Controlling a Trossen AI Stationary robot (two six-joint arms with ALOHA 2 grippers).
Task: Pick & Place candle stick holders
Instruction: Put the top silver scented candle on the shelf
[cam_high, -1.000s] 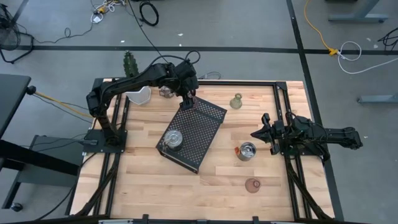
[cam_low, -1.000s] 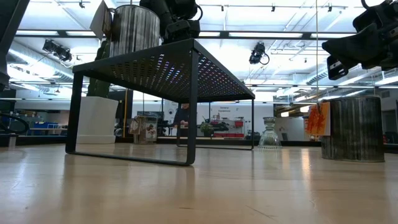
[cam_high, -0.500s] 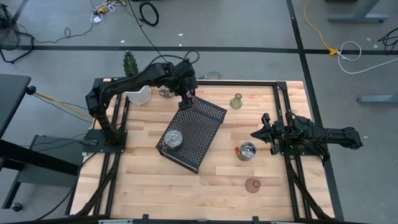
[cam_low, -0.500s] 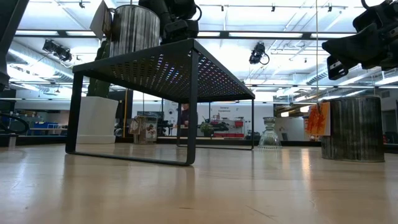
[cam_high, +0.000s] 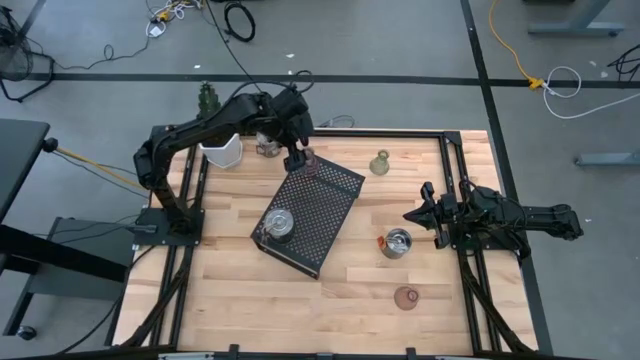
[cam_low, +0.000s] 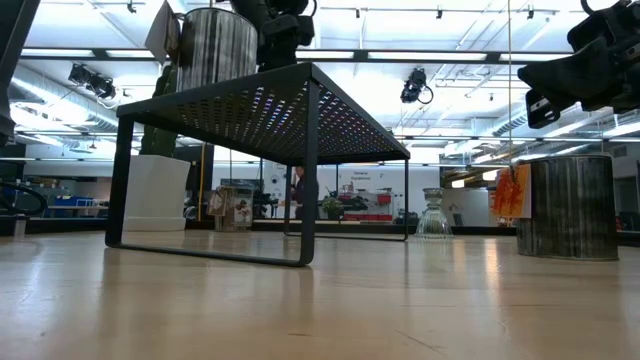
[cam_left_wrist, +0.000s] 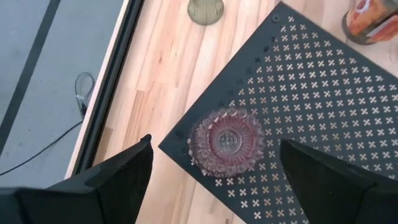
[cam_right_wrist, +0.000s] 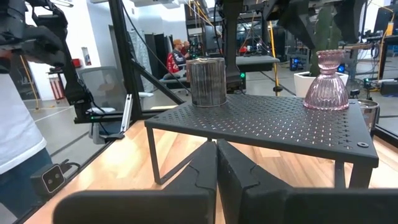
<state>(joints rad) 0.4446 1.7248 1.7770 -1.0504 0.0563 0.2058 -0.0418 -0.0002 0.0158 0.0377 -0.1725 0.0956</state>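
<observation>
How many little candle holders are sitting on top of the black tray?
2. A silver holder sits near one end of the black tray, and a pink glass holder sits on the far corner, under the left tool. Others stand on the table instead.

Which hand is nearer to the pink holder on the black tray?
Left. The left hand, open, hangs just above the pink holder; the right hand, shut, waits far across the tray.

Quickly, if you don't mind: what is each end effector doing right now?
Left end effector: open, above the pink holder on the tray.
Right end effector: closed, holding nothing.
</observation>
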